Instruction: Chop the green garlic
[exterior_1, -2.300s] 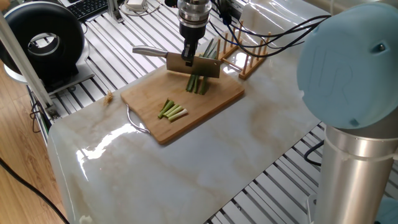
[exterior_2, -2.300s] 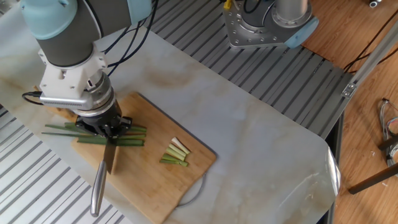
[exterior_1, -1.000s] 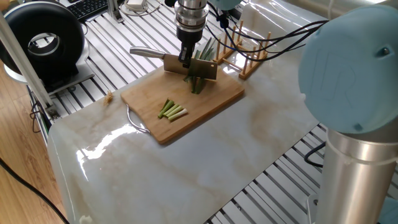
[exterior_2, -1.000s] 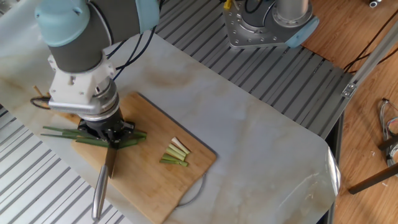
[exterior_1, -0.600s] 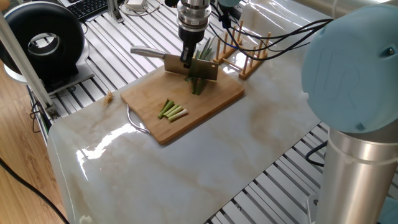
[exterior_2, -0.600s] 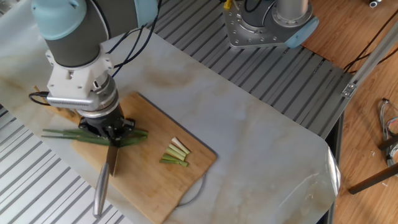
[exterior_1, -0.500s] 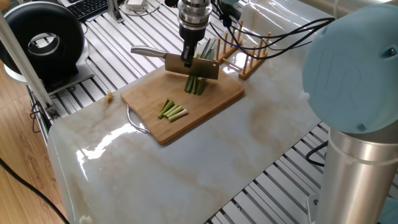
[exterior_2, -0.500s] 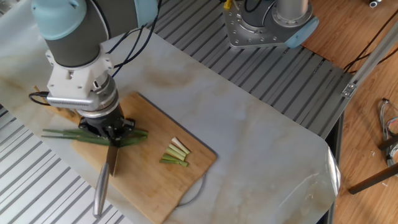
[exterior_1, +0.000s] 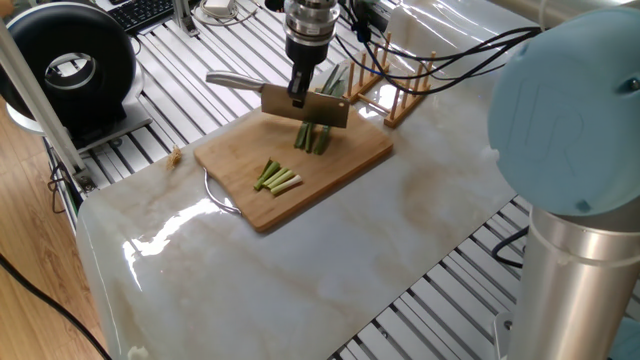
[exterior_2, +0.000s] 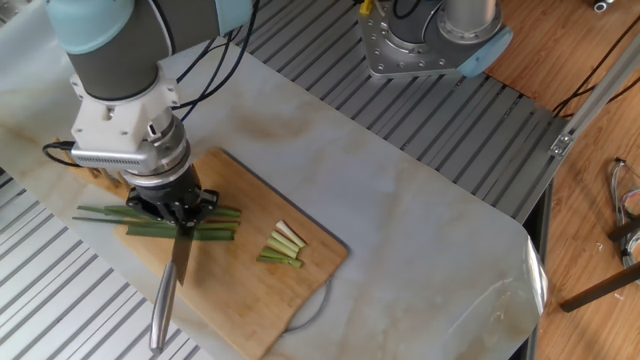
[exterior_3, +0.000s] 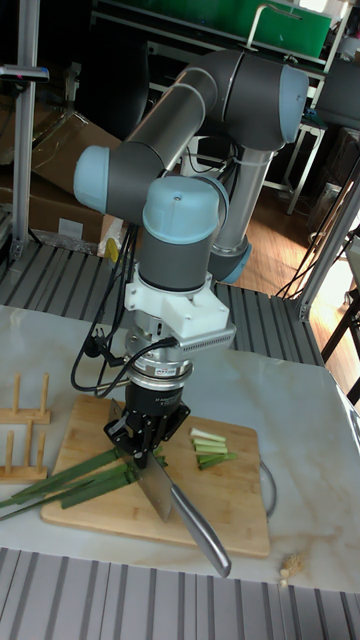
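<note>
Gripper (exterior_2: 178, 217) vertical, knife (exterior_2: 172, 276) above green garlic (exterior_2: 212, 232).

Wooden peg rack (exterior_1: 405, 92) beside cutting board (exterior_1: 340, 170)

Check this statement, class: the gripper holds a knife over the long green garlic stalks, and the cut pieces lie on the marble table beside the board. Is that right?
Not quite. The gripper does hold the knife over the long green garlic stalks, but the cut pieces lie on the wooden cutting board, not on the marble table. The other fixed view shows this.
</note>
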